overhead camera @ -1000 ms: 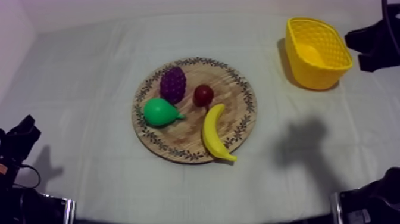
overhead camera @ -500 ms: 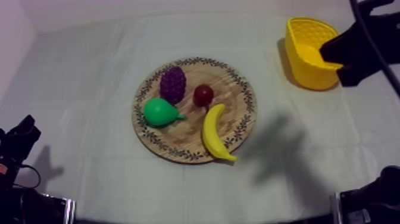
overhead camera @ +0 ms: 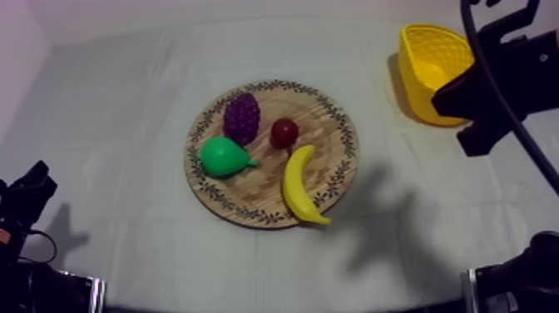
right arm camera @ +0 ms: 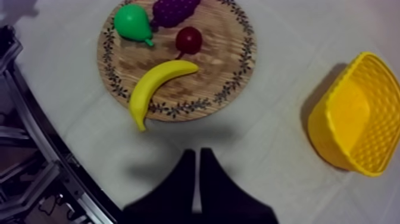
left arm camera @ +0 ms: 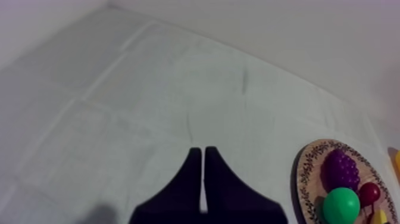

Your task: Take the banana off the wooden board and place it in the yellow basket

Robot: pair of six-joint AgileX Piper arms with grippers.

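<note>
banana (overhead camera: pixel 299 185) on board (overhead camera: pixel 249 190) beside small red fruit (overhead camera: pixel 284 131), right hand (right arm camera: pixel 197 152) clenched empty over tabletop (overhead camera: pixel 125 100) between board and basket (overhead camera: pixel 422 62), left hand (left arm camera: pixel 203 149) clenched empty

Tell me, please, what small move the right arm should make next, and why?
Probably ease the right tool toward the banana, opening on the way: it is shut over bare cloth beside the wooden board, and the banana lies untouched at the board's edge.
</note>
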